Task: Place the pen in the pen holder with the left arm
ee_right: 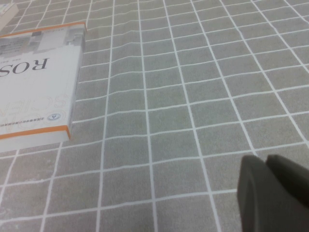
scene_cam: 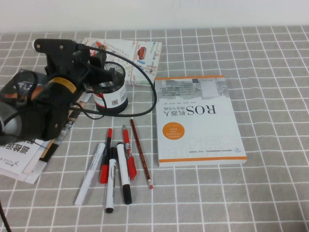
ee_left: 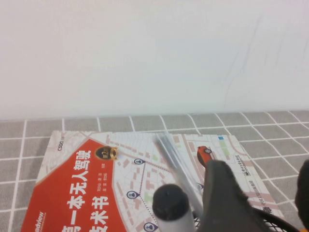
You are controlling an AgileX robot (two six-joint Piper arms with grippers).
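Nearest the robot's edge of the worktop, a fan of loose writing tools is lying on the grey checked cloth: a white marker with black cap (scene_cam: 124, 180), a red pen (scene_cam: 128, 152), a red pencil (scene_cam: 141, 153). All are slim, smooth cylinders, likely to roll if nudged.

Right of centre, a white-and-orange ROS book (scene_cam: 198, 121) is lying flat, matte cover. The right gripper (ee_right: 273, 191) is hovering low over bare cloth beyond that book's corner, its dark fingers pressed together and holding nothing.

Toward the far left, the left arm (scene_cam: 46, 104) is reaching over the pen holder (scene_cam: 110, 93), a black wire-mesh cup with a red-and-white label. The left gripper (ee_left: 251, 200) is sitting above the holder's rim, fingers apart and holding nothing, a thin, greyish, slightly translucent shaft slanting out of the holder beside them.

Risks, as judged: the light cup may be tipping if pressed; the loose black cable (scene_cam: 145, 104) looping round the holder may be dragging it.

Farthest back, a glossy map-printed book (scene_cam: 140, 55) is lying beneath the holder's far side.
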